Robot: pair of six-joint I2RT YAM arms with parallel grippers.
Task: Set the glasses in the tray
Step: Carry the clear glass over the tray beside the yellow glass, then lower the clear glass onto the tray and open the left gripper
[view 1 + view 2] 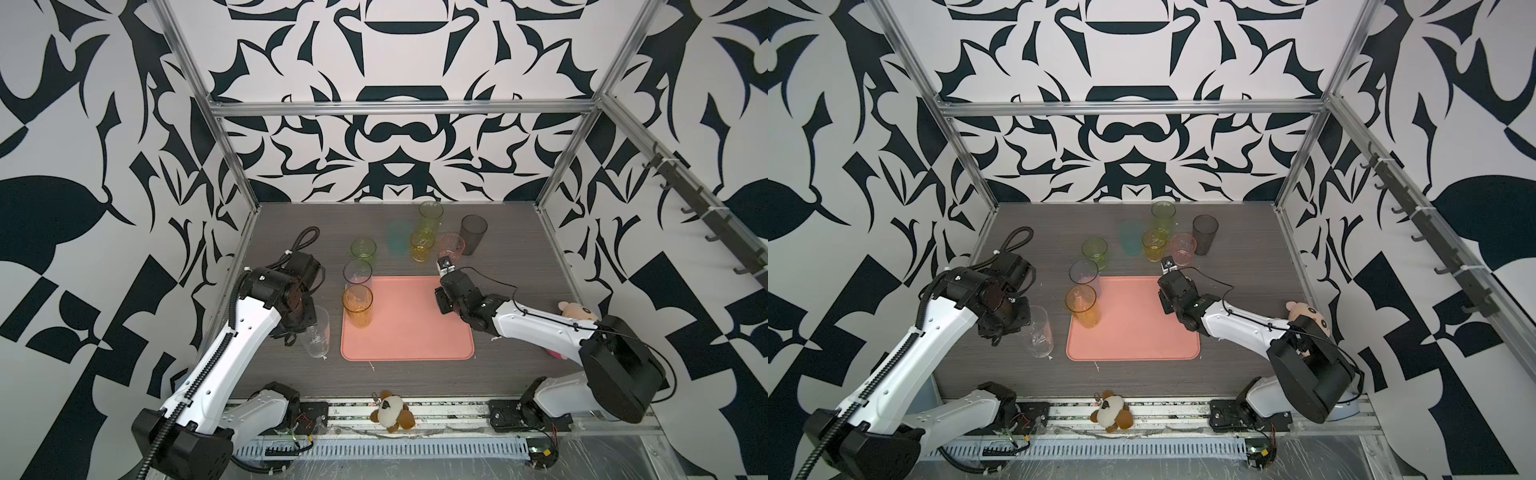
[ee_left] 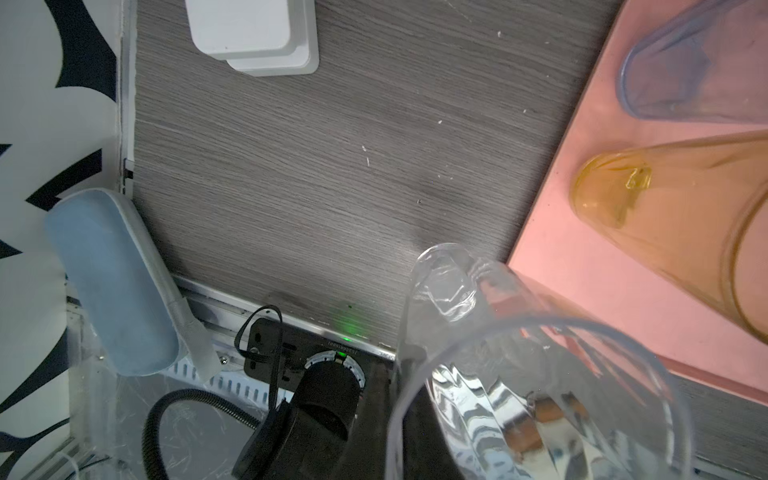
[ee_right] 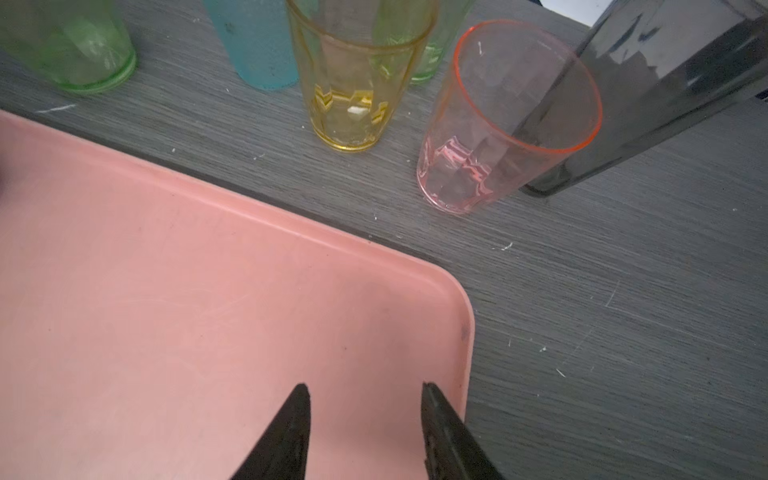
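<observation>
Black-and-white patterned walls [image 1: 395,62] enclose a grey woodgrain table [image 1: 519,266]. An orange tumbler [image 1: 357,305] and a blue tumbler [image 1: 357,272] stand on the salmon tray [image 1: 415,332]. The left pincer [image 1: 305,330] clamps a clear tumbler [image 1: 316,336] beside it, and the right pincer [image 3: 365,395] gapes empty over a tray corner.

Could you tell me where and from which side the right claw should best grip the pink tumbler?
Probably the rim of the pink tumbler, on the wall nearest the tray: it stands upright, mouth open, so one finger can drop inside from above. The smoky grey tumbler crowds its far side, while the tray side is free. The right claw is open, over the tray's corner.
</observation>
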